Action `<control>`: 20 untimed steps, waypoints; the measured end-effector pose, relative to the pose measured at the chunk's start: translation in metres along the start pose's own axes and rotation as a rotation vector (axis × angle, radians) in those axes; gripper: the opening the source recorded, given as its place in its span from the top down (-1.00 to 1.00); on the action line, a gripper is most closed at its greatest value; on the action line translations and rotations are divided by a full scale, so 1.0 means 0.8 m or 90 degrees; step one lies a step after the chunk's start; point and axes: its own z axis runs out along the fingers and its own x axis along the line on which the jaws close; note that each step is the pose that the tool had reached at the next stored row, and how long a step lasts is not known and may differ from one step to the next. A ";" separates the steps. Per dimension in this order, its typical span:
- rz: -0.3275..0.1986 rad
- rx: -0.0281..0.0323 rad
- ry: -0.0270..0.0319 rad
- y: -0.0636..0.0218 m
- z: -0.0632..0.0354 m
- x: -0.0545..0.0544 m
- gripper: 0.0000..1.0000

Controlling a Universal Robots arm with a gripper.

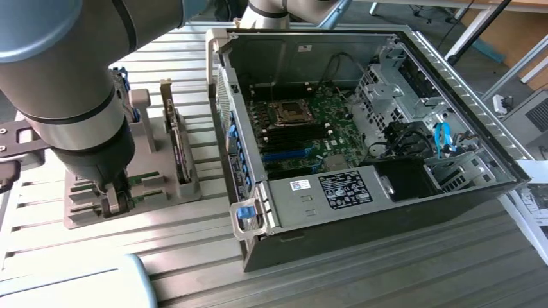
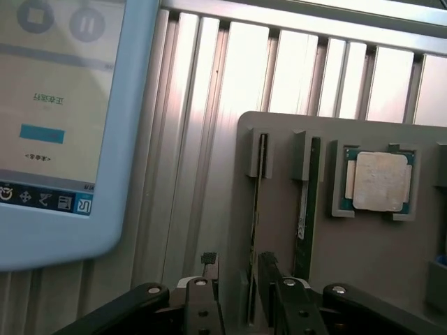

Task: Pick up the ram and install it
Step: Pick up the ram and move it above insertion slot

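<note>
Two green ram sticks stand on edge in slots of a grey holder (image 2: 363,265). One ram stick (image 2: 254,209) runs down between my fingertips; the other ram stick (image 2: 306,209) stands just beside it. My gripper (image 2: 237,286) is open, with one dark finger (image 2: 209,283) on each side of the nearer stick and a gap showing at both. In the exterior view the gripper (image 1: 117,202) hangs low over the holder (image 1: 163,192), at that view's left of the open computer case (image 1: 360,128). The motherboard (image 1: 308,128) lies exposed inside the case, with dark and blue memory slots (image 1: 291,144).
A square silver processor chip (image 2: 378,181) sits in its own recess of the holder. An expansion card (image 1: 176,147) stands upright in the holder beside my arm. A teach pendant screen (image 2: 63,125) lies close to the holder on the ribbed metal table (image 2: 209,105).
</note>
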 end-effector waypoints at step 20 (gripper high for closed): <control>-0.006 -0.0001 0.0001 0.000 0.028 0.004 0.28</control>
